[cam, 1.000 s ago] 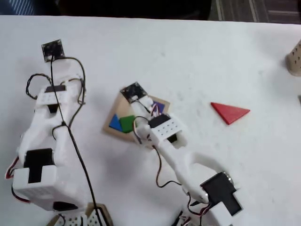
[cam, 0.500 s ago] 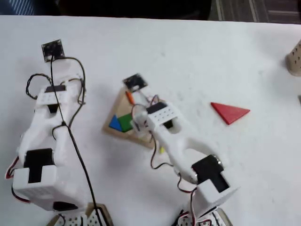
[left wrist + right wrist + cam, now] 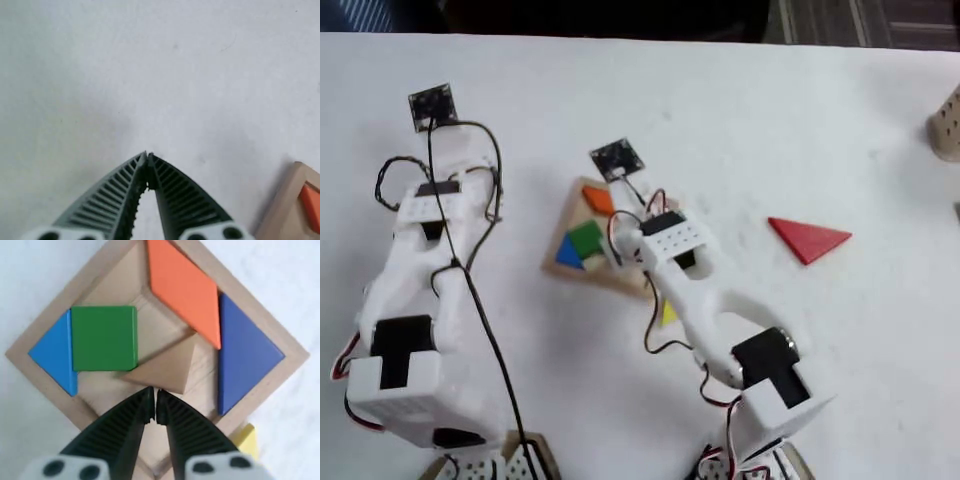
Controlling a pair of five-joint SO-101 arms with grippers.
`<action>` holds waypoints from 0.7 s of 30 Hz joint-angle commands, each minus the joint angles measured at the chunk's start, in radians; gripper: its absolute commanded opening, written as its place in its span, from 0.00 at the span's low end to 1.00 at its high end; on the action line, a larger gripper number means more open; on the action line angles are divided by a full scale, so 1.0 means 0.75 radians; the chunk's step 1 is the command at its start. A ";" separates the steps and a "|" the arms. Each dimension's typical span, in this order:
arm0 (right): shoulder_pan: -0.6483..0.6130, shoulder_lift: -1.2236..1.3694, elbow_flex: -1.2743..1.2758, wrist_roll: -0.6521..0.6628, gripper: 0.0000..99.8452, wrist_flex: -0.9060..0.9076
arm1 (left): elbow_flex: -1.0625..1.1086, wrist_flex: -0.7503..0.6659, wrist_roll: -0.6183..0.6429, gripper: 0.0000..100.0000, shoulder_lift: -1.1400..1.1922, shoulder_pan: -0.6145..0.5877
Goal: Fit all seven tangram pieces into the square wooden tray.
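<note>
The wooden tray (image 3: 50, 320) sits turned corner-on on the white table (image 3: 720, 100), and five pieces lie inside it. The orange parallelogram (image 3: 185, 290) lies along one inner wall of the tray, one short edge touching the dark blue triangle (image 3: 245, 352), which fills the tray corner next to it. In the opposite corner of the tray rests the light blue triangle (image 3: 55, 352), with the green square (image 3: 104, 338) touching its inner edge. In the middle of the tray, between the green square and the dark blue triangle, lies a plain wood triangle (image 3: 165, 367), one tip meeting the orange parallelogram; whether it lies flat cannot be told. Bare tray floor shows around it. The right arm (image 3: 700, 290) stretches over the tray, and the right gripper (image 3: 153, 402) hangs above the tray floor just beside the plain wood triangle, its jaws pressed together with nothing between them. The yellow piece (image 3: 668, 312) lies on the table just outside the tray wall beside the dark blue triangle, partly hidden under the right arm. The red triangle (image 3: 808, 239) lies flat on the table well apart from the tray, beyond the right arm. The left arm (image 3: 415, 270) stands apart from the tray on the other side. The left gripper (image 3: 148, 159) hangs over bare table near the tray corner that holds the orange parallelogram, its jaws pressed together and empty.
</note>
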 commanded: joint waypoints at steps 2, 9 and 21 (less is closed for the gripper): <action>-0.024 -0.013 -0.074 0.000 0.02 -0.093 | -0.059 -0.010 0.000 0.02 -0.011 0.001; -0.021 0.134 -0.239 0.002 0.02 -0.077 | -0.059 -0.008 0.000 0.02 -0.011 0.001; -0.048 0.222 -0.530 -0.008 0.02 0.216 | -0.059 -0.016 0.000 0.02 -0.011 0.001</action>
